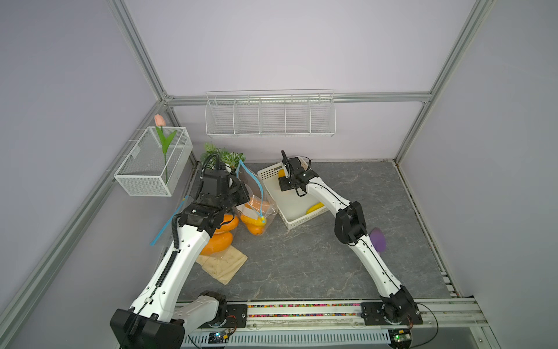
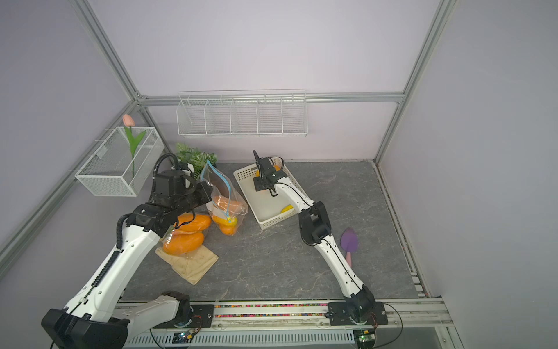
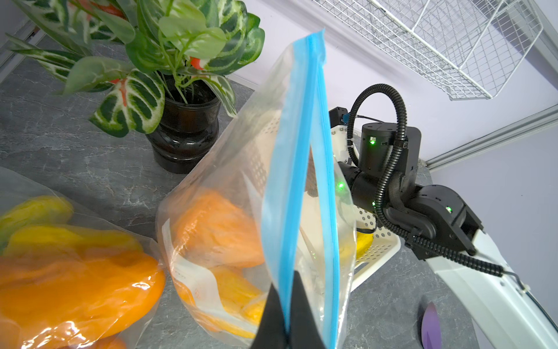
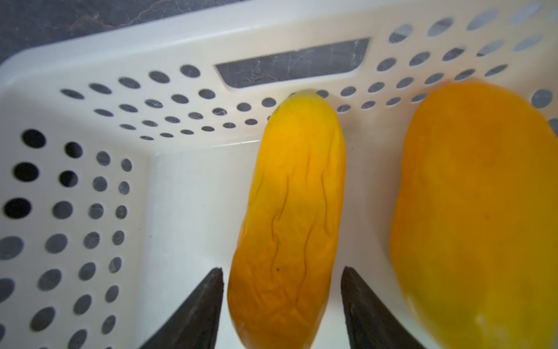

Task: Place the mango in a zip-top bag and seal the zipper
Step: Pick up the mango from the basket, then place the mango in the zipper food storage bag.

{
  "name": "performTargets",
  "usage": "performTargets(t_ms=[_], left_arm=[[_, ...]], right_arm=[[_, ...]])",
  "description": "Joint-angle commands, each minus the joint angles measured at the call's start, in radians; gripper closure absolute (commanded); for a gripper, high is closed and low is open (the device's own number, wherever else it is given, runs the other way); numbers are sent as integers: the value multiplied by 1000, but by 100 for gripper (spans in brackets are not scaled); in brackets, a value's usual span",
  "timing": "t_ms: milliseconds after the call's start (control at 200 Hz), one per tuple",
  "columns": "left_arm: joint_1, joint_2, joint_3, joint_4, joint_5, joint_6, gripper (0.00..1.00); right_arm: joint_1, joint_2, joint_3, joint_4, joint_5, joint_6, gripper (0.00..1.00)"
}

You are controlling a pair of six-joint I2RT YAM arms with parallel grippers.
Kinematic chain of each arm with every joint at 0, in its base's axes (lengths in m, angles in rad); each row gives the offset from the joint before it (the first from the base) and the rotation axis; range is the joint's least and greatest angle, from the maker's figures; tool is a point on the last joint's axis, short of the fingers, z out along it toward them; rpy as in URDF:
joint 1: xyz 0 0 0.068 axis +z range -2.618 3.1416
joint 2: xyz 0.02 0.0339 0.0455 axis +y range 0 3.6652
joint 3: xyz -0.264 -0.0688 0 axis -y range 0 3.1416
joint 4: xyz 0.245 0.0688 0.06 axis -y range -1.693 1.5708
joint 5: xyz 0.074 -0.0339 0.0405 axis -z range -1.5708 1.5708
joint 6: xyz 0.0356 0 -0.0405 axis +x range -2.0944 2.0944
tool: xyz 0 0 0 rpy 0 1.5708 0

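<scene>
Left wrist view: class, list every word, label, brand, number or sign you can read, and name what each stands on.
No text can be read in this view.
Faint print on the white label strip of the clear plastic zip-top bag with a blue zipper: too blurred to read.

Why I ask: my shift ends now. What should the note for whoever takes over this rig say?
Left gripper: shut on one blue zipper strip of the clear zip-top plastic bag, holding it up; mouth open, orange mangoes inside.
Right gripper: down in the white perforated plastic basket, fingers either side of the slim wrinkled yellow mango; whether they grip it is unclear.
Done: bag held open, mango reached.
Left to do: lift that mango, drop it into the bag, seal the zipper.
A larger yellow-orange mango lies beside it in the basket.
</scene>
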Motion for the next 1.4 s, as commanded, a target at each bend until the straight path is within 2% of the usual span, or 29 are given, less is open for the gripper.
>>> performTargets(t_ms=[0, 225, 385, 475, 640, 760, 840, 1035, 1190, 1394], left_arm=[[5, -20, 26, -13, -20, 12, 100], [6, -32, 26, -18, -29, 15, 100], [7, -29, 29, -14, -19, 7, 100], [7, -33, 21, 12, -6, -3, 100], [7, -4, 23, 74, 41, -19, 100], [7, 38, 30, 100, 70, -30, 100], [6, 59, 29, 127, 94, -42, 100], [7, 107, 48, 152, 129, -60, 100], [7, 114, 44, 167, 135, -76, 100], [6, 104, 49, 175, 144, -96, 100]], right_arm=[[-2, 19, 18, -17, -13, 10, 41], [-2, -9, 18, -21, -27, 12, 59], [1, -128, -48, -50, -42, 4, 68], [6, -275, -204, 9, -76, 4, 71], [14, -635, -632, 244, -125, 15, 75], [7, -823, -833, 365, -152, 14, 78], [6, -930, -953, 461, -235, 3, 83], [16, -1130, -1187, 711, -469, 8, 84], [38, -1176, -1256, 835, -609, 46, 83], [68, -1106, -1225, 810, -633, 55, 83]])
